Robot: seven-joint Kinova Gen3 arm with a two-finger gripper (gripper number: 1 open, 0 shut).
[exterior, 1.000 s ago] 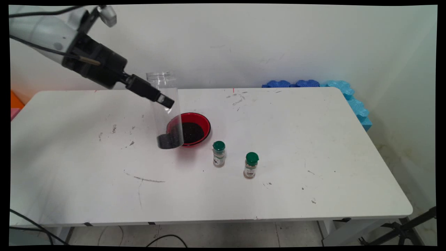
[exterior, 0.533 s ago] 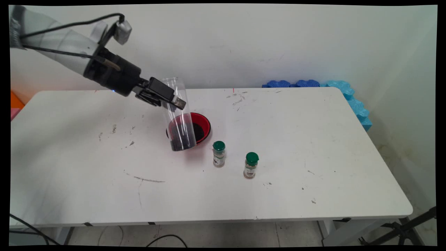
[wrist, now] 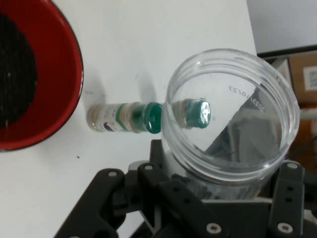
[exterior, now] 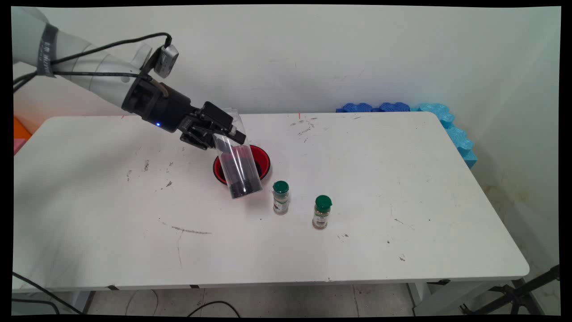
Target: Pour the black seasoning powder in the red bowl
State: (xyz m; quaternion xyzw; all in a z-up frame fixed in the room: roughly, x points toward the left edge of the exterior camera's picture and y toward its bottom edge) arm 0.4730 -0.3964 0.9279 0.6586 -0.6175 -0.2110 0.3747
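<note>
Two green-capped bottles stand on my worktop, and the end effector is clamped on a clear jar just up and left of them. I see its fingers pressed against the jar's upper part, near the mouth, so it is gripping the jar. The jar is tilted, mouth toward 11 o'clock and base toward 5 o'clock, with dark grains only at its bottom. In the main view the jar overlaps the red bowl; I cannot tell whether it touches the bowl or the worktop.

The bowl sits near the worktop's middle and holds dark grains. At about 4 o'clock from the bowl stands the nearer bottle, close beside the jar's base but apart from it. The second bottle stands farther on at 4 o'clock, apart from the first. Both are upright.

In the hand view I look at the jar's open rim from close by, with the end effector's black linkage under it. One bottle shows beside the jar, the other's green cap shows through the clear wall, and the bowl's red rim lies at 9 o'clock.

Blue foam pieces lie at the worktop's far right corner, at about 2 o'clock from the bowl, well apart from everything else.
</note>
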